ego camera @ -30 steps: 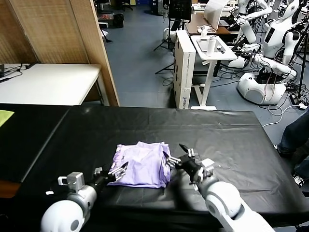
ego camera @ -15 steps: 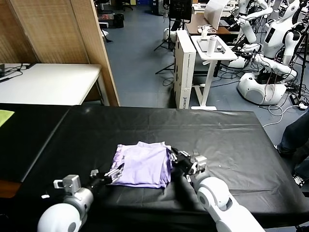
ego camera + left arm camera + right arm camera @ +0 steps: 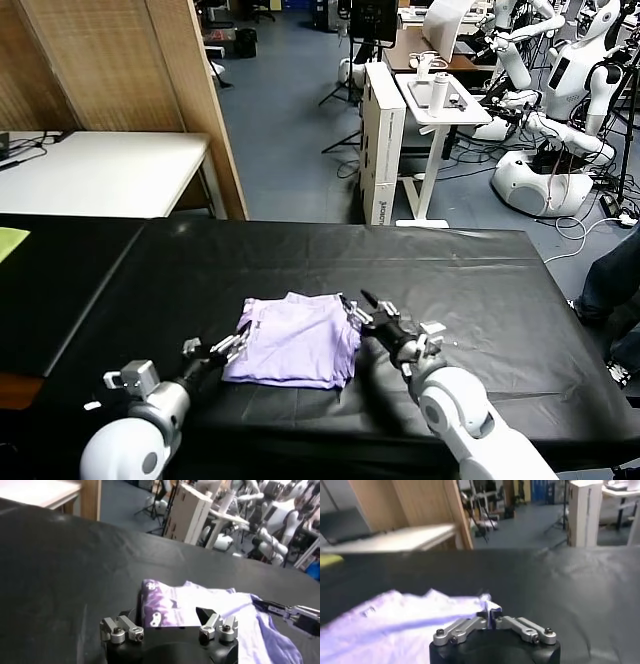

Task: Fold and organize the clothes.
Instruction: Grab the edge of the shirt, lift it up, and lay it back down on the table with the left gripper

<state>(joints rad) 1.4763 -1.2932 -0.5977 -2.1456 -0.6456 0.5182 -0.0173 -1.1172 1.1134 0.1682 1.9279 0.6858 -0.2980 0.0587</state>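
The lavender T-shirt (image 3: 295,340) lies folded into a rough square on the black table (image 3: 300,255); its darker purple print shows in the left wrist view (image 3: 160,602). My right gripper (image 3: 357,303) is at the shirt's right edge, and in the right wrist view the gripper (image 3: 492,616) has its pads partly open at the edge of the lavender fabric (image 3: 395,617). My left gripper (image 3: 225,348) hovers just short of the shirt's near left corner; seen from its wrist, the left gripper (image 3: 170,625) is open with nothing between its fingers.
A yellow-green cloth (image 3: 10,240) lies at the far left edge of the black table. Behind it stand a white table (image 3: 100,170) and a wooden partition (image 3: 150,80). Other robots (image 3: 560,120) and a white cart (image 3: 435,100) stand beyond the table's far right.
My right gripper moved in from open beside the shirt and is now partly open at its right edge. My left gripper drew back a little from the shirt's left corner.
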